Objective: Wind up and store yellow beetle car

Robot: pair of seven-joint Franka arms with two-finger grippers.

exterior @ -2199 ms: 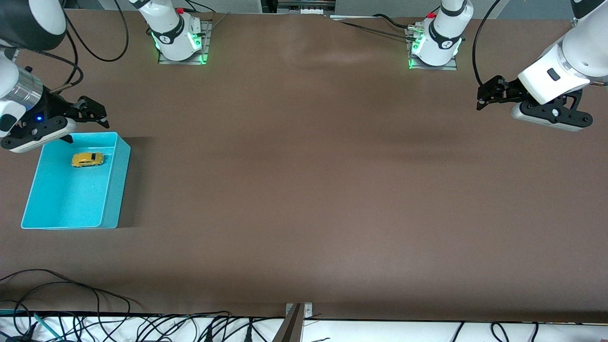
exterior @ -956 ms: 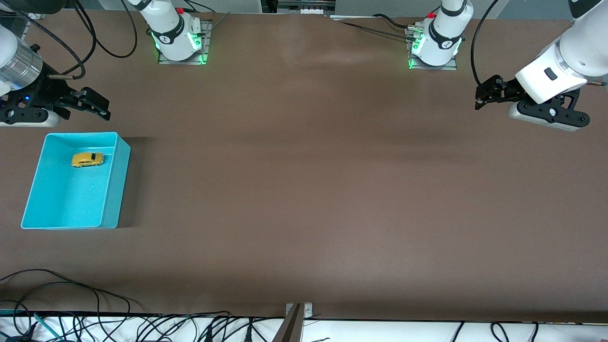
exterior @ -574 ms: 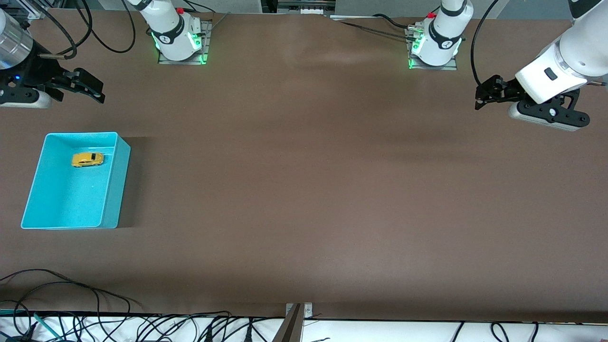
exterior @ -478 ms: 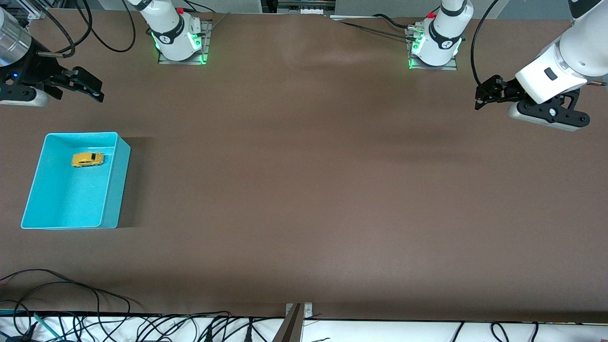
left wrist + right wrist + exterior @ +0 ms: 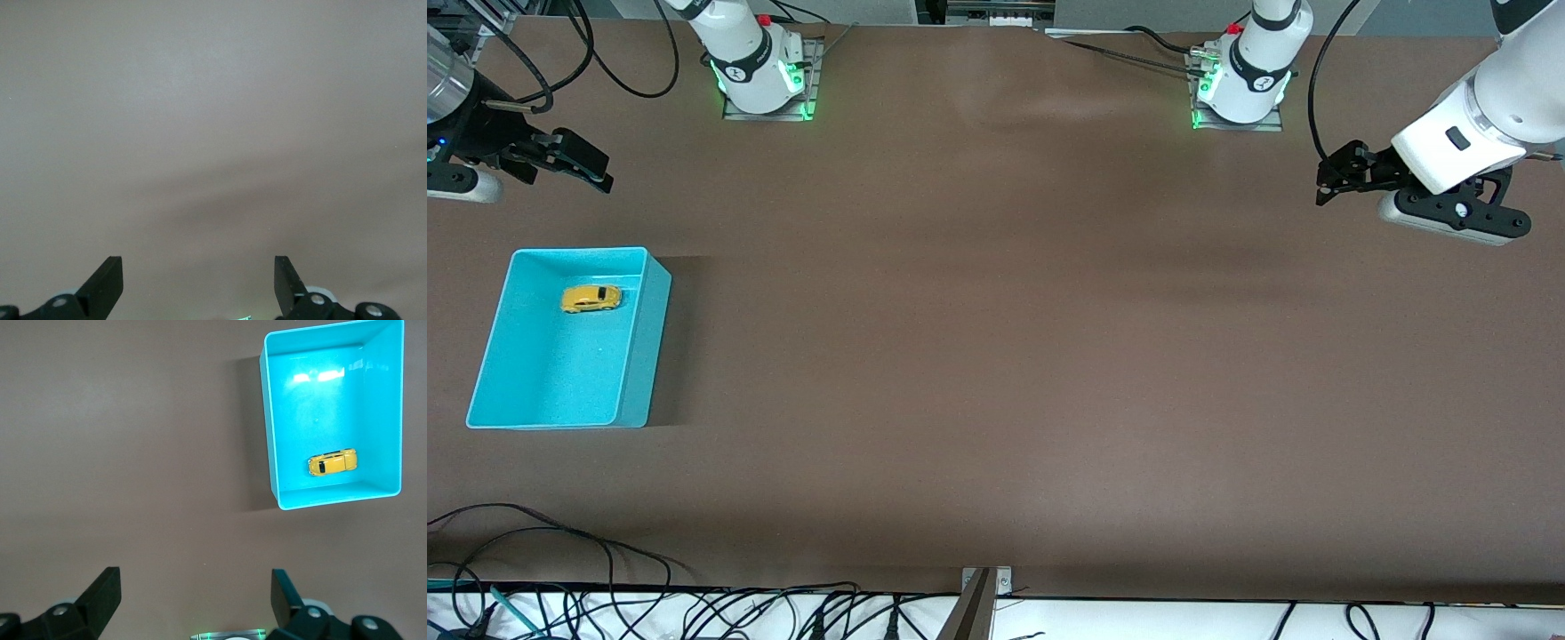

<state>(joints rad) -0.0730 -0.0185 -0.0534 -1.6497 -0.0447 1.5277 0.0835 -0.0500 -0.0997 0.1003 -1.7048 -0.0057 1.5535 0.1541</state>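
Retreating to the frame's upper left, the right gripper (image 5: 596, 173), fingers released, is leaving the yellow beetle car (image 5: 591, 298) stored in the turquoise bin (image 5: 636, 356); left gripper (image 5: 1327, 185) is waiting open-fingered.

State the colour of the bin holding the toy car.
Turquoise bin; clearest in the right wrist view.

Turquoise bin (image 5: 640, 342) upright on brown desk (image 5: 996, 356), toward the right arm's end. Black cables (image 5: 534, 569) tangled along desk edge nearest the front camera.
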